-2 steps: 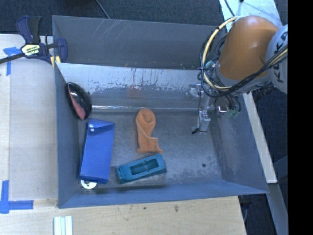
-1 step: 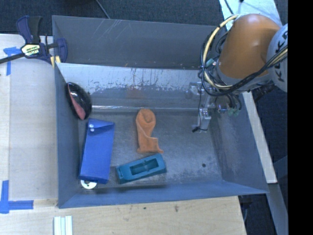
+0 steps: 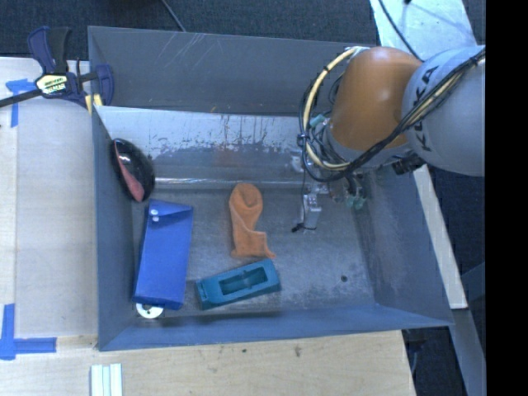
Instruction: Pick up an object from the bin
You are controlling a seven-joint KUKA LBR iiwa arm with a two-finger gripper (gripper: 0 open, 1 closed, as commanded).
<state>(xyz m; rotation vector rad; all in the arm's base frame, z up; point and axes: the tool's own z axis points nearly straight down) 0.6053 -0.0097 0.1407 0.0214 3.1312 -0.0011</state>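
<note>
I saw the jaws above bare bin (image 3: pixel 346 262) floor just right of the orange boot-shaped piece (image 3: pixel 246 221) lying mid-bin, could not tell their opening, and feared a straight descent would close on nothing or shove it toward the teal case (image 3: pixel 238 284).

I count five loose things in the one grey bin (image 3: pixel 247 73), each of its own kind: one blue rectangular box (image 3: pixel 165 254), one flat teal holder (image 3: pixel 238 284), one orange-tan bent piece (image 3: pixel 246 221) and one dark glossy rounded thing (image 3: pixel 132 168). The fifth is one small white round thing (image 3: pixel 148 309) by the blue box's end; what it is I cannot tell.
</note>
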